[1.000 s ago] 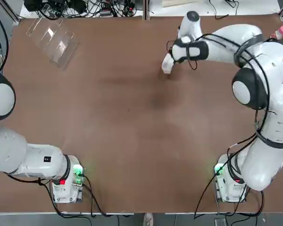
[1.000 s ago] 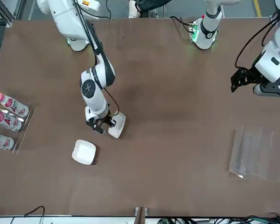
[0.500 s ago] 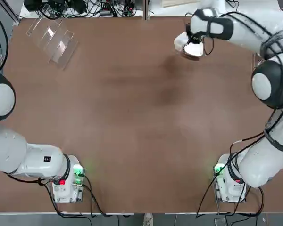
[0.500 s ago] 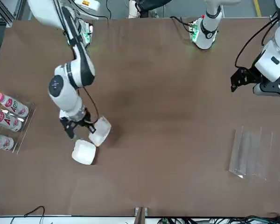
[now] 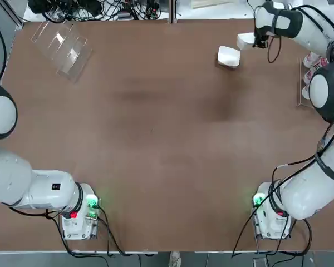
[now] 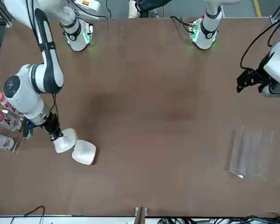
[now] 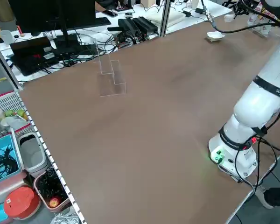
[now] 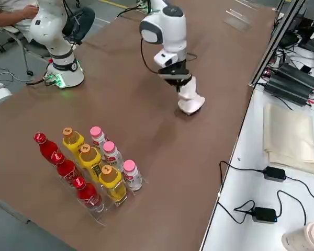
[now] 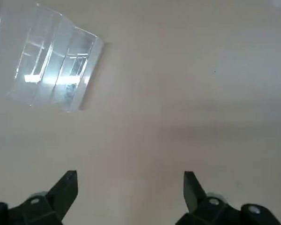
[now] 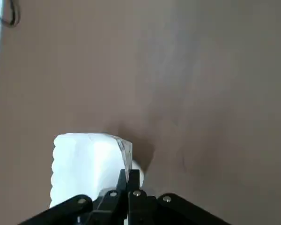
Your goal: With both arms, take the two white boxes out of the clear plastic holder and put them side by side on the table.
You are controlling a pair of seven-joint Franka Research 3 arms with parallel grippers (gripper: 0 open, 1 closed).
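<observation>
Two boxes out of the holder (image 5: 61, 45); one (image 6: 84, 152) flat on the counter (image 5: 156, 139); right pincer (image 6: 55, 136) clenched on the other (image 6: 65, 140), tilted, just beside it; left pincer (image 9: 131, 187) released, far off.

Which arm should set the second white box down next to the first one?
The right. Its gripper already holds the second white box right beside the first box on the table. The left gripper is open, empty, far off.
</observation>
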